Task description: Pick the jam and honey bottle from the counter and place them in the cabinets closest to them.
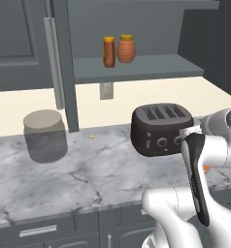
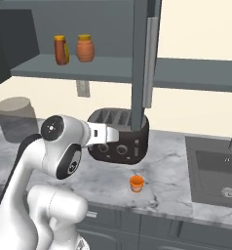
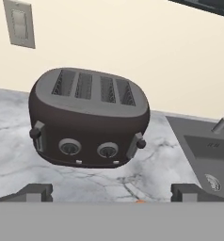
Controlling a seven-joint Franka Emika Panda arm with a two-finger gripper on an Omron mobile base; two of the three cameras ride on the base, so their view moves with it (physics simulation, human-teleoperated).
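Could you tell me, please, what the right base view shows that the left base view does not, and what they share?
The right base view alone shows the small orange jam jar standing whole on the counter in front of the toaster, and the sink with its tap at the right. The left base view alone shows the tiny yellow crumb near the wall. Both show the toaster, the big grey jar, the honey bottle beside the rounder orange pot on the cabinet shelf, and the wall socket.

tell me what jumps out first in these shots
A dark four-slot toaster sits mid-counter, straight ahead of the open pincer. A tiny orange jam jar stands on the marbled counter in front of it. Up on the open cabinet shelf, the honey bottle stands beside a rounder orange pot.
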